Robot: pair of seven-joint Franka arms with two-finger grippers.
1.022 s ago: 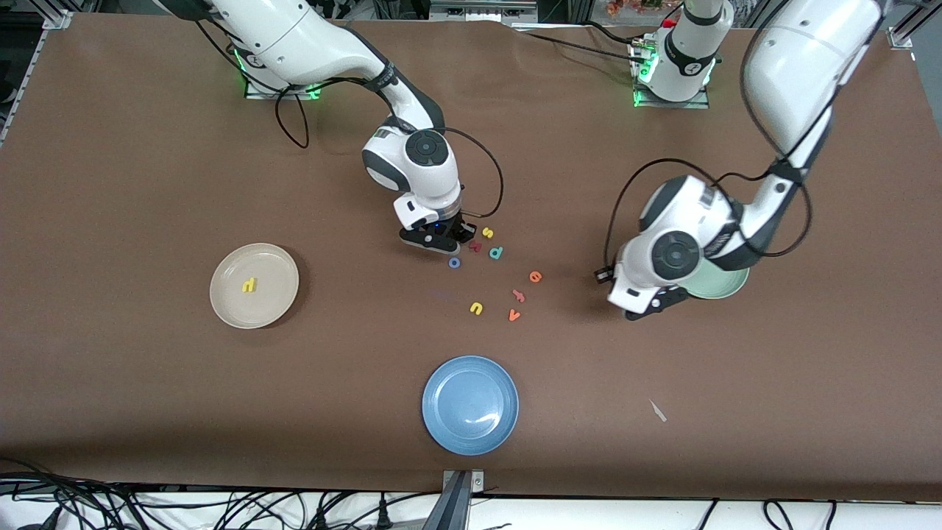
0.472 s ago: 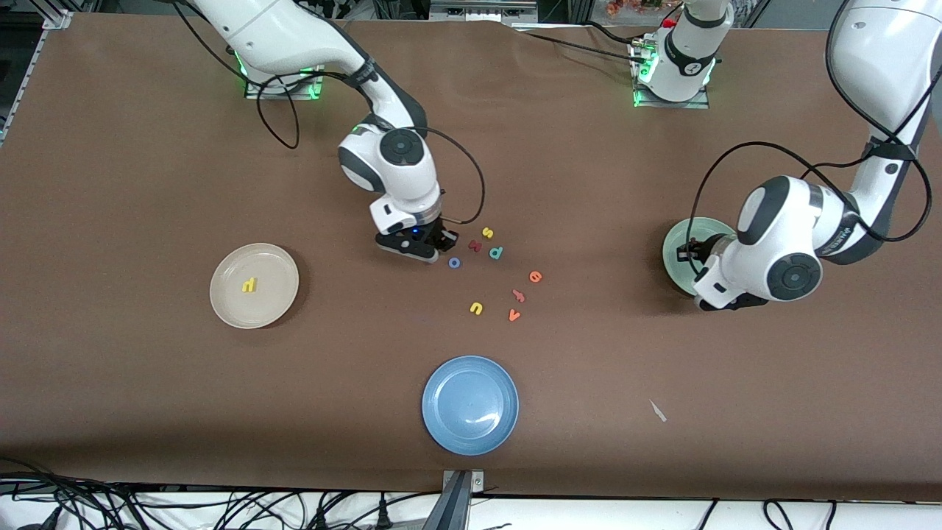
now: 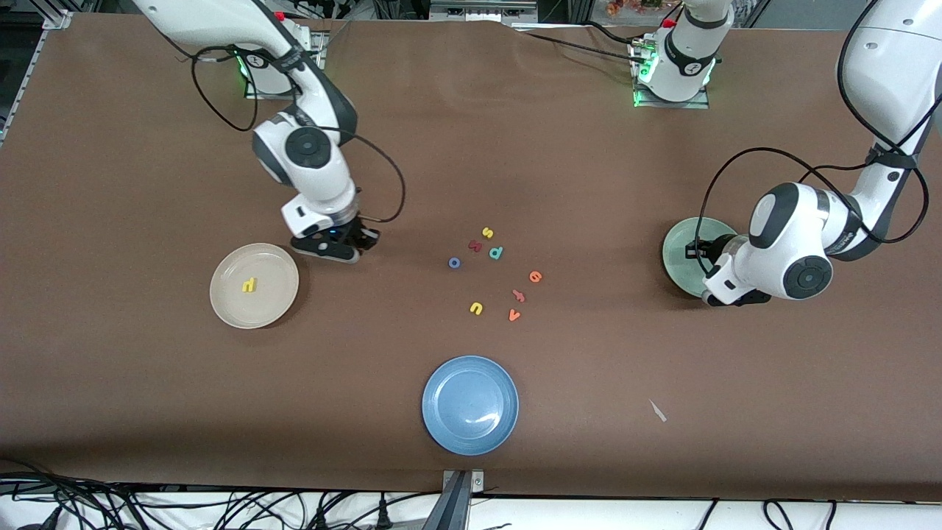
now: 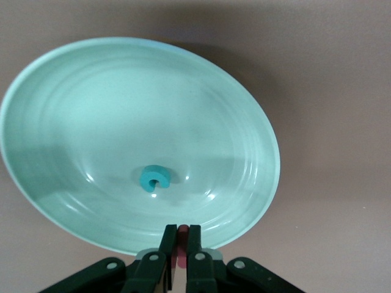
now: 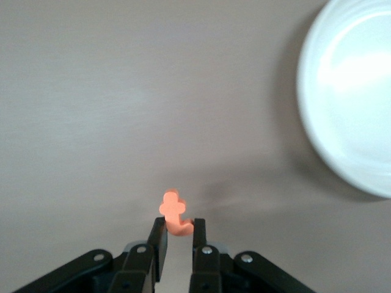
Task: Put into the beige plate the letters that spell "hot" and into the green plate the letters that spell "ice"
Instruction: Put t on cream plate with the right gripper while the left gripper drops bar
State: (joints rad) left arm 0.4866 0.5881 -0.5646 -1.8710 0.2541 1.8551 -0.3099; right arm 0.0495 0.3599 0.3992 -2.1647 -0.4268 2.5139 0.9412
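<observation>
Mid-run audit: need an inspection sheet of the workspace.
Surface: brown table, matte.
Job's things: yellow "h" in beige plate; teal "c" in green plate; blue "o" and orange "e" on the table.
Clutter: blue plate; yellow "s", yellow "u", teal "p", orange "v", dark red letter, salmon letter, white scrap.
Grippers: right gripper shut on orange "t", over the table beside the beige plate; left gripper shut on dark red "i", over the green plate's rim.
Cables: black loops at both wrists.
Surroundings: arm bases, metal frame parts; cables and a metal post at the near edge.

brown table cover (image 3: 589, 412), black cables (image 3: 221, 504) along its near edge (green lights at top)
</observation>
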